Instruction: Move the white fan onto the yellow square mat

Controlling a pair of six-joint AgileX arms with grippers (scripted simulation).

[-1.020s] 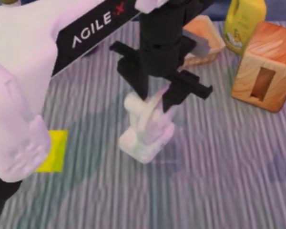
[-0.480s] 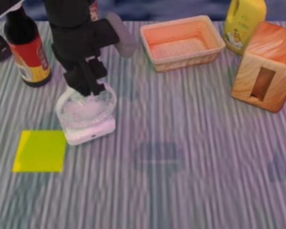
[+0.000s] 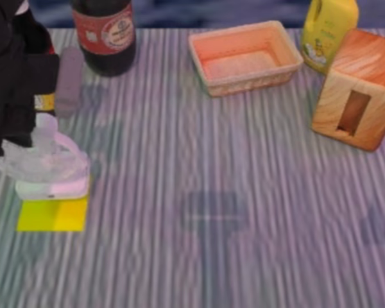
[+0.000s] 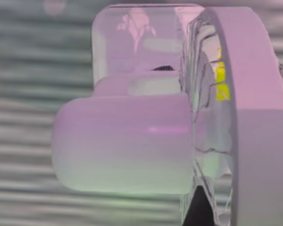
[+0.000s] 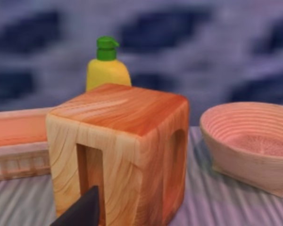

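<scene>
Grey ribbed desk [image 3: 244,256] runs under the left tool [image 3: 13,138], which stands at the top view's left side with its jaws closed on the white fan [image 3: 48,167], the fan directly below it. The fan's base overlaps the far edge of the yellow square mat [image 3: 51,215], whose near part shows bare. Carrying looks nearly done; centring, lowering and release remain.

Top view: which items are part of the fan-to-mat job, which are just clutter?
In the job:
white fan, overlapping the mat's far edge
yellow square mat
left gripper, at the fan

Just lying about:
dark bottle
orange basket
yellow bottle
wooden block
</scene>
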